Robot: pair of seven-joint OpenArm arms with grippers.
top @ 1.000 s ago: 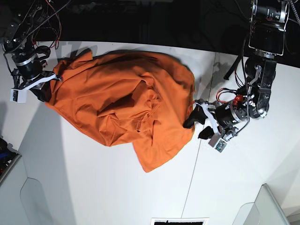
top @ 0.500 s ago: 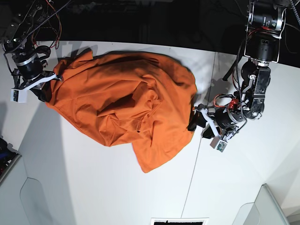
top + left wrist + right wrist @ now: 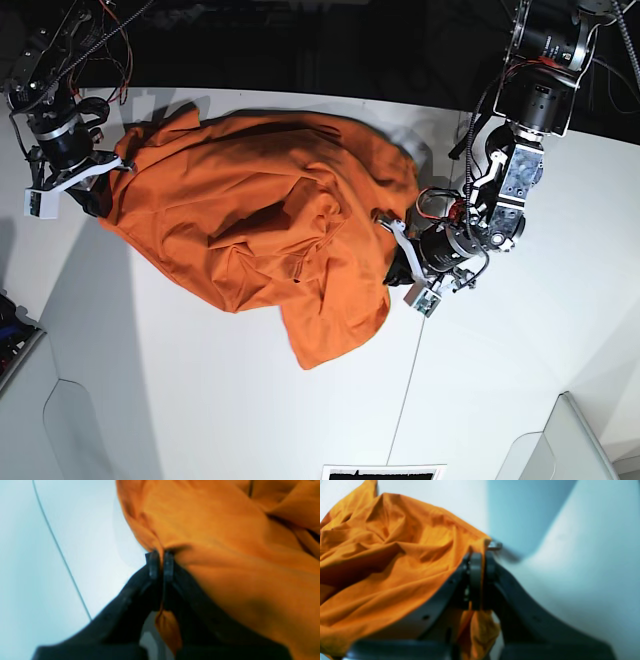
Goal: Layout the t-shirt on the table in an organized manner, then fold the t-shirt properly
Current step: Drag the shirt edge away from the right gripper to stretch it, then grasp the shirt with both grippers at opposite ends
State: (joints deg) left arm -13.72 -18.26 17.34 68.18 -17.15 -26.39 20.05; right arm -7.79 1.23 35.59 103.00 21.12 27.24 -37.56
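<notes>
The orange t-shirt [image 3: 260, 230] lies crumpled on the white table [image 3: 200, 400], spread from the far left toward the middle. My left gripper [image 3: 396, 262], on the right of the base view, is shut on the shirt's right edge; in the left wrist view its fingertips [image 3: 161, 563] pinch a fold of orange t-shirt [image 3: 225, 542], and a bit of cloth hangs behind them. My right gripper [image 3: 100, 185], at the far left of the base view, is shut on the shirt's left edge; the right wrist view shows the gripper [image 3: 480, 562] clamped on the orange t-shirt [image 3: 382, 562].
A thin dark seam [image 3: 415, 370] crosses the table just right of the shirt. Pale bin-like shapes stand at the lower left [image 3: 30, 400] and lower right [image 3: 570, 440]. The table's far edge [image 3: 300, 95] meets a dark background.
My left gripper moved left onto the shirt's right edge and went from open to shut on the cloth, pushing that edge inward. The right arm stayed put.
</notes>
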